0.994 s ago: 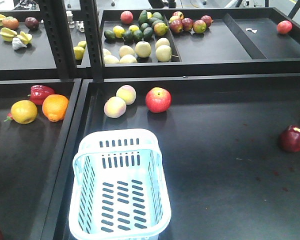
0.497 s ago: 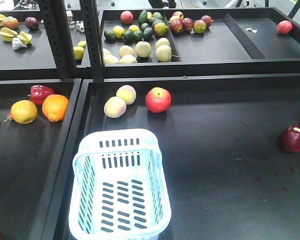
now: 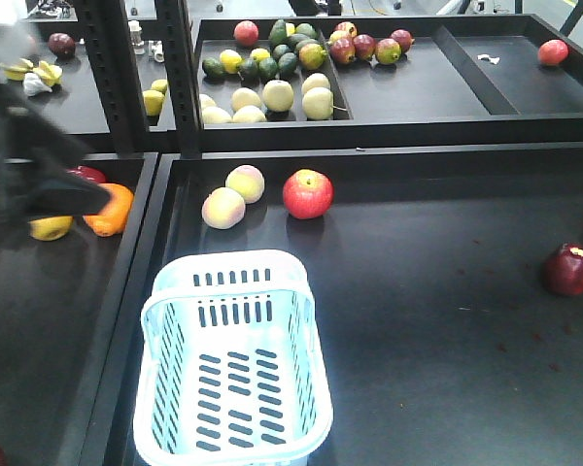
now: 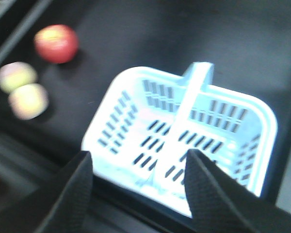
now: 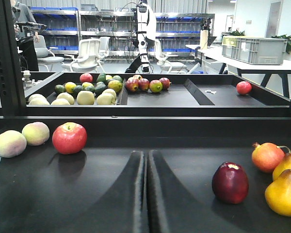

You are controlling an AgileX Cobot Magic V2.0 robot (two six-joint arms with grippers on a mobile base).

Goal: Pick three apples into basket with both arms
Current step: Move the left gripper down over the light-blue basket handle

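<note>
Surface: matte black tabletop [image 3: 418, 340] with raised edges, faint red specks on its right part.

Basket [image 3: 233, 359]: pale blue, slotted, standing upright at the near left of the tabletop with its handle folded across; the slotted floor is fully visible.

Dark red apple [image 3: 568, 269]: on the tabletop at the far right, well apart from the basket, beside a pomegranate [image 5: 267, 156] and yellow pears [image 5: 283, 191].

Other fruit: a bright red apple [image 3: 307, 194] and two peaches [image 3: 223, 207] beyond the basket; an orange [image 3: 112, 209] in the left bay.

Rear tray [image 3: 369, 131]: avocados, lemons, pale fruit and a cluster of red apples.

Left arm [image 3: 29, 165]: a blurred dark mass over the left bay. Left gripper [image 4: 138, 189]: fingers spread apart over the left bay, nothing between them.

Right gripper [image 5: 146, 194]: fingers pressed together, low over the tabletop, grasping nothing.

Room: shelving with blue bins [image 5: 53, 24], office chairs [image 5: 89, 53], a grey crate [image 5: 254, 48] on a table.
</note>
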